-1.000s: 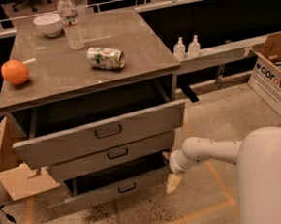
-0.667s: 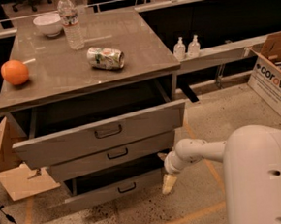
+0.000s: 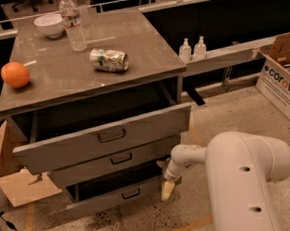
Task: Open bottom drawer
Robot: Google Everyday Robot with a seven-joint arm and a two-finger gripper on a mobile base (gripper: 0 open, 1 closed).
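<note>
Dim room with a speckled concrete floor (image 3: pixel 235 115) crossed by orange tape lines (image 3: pixel 174 229). In the middle, a grey metal cabinet topped by a flat grey worktop (image 3: pixel 58 91). On the worktop:
- a white bowl (image 3: pixel 48 25) at the back
- a clear plastic water bottle (image 3: pixel 72 24) upright just beside the bowl
- a crushed green-and-white can (image 3: pixel 109 59) on its side near the centre
- a round orange fruit (image 3: pixel 15 74) at the left edge

Behind and to the right, a long grey ledge (image 3: pixel 230 56) carrying a pair of small white pump bottles (image 3: pixel 185 50).

Far right, a brown cardboard box printed "corovan" (image 3: pixel 283 84), cut off by the frame. Left of the cabinet, flattened brown cardboard (image 3: pixel 17 186) and a thin black cable (image 3: pixel 11 229), both partly cut off.

Tall-fronted top drawer (image 3: pixel 106 136) standing well out, slim middle drawer (image 3: pixel 116 159) out less. Lowest of the three, the slim grey bottom drawer (image 3: pixel 106 201) with a small dark loop handle (image 3: pixel 131 193) and a dark gap above its front.

White arm's claw (image 3: pixel 167 188) low at that drawer's right end, pale tip pointing at the floor. Claw open; cannot tell whether touching the drawer.

Bulky white arm housing (image 3: pixel 245 180) filling the lower right, hiding the floor behind.
</note>
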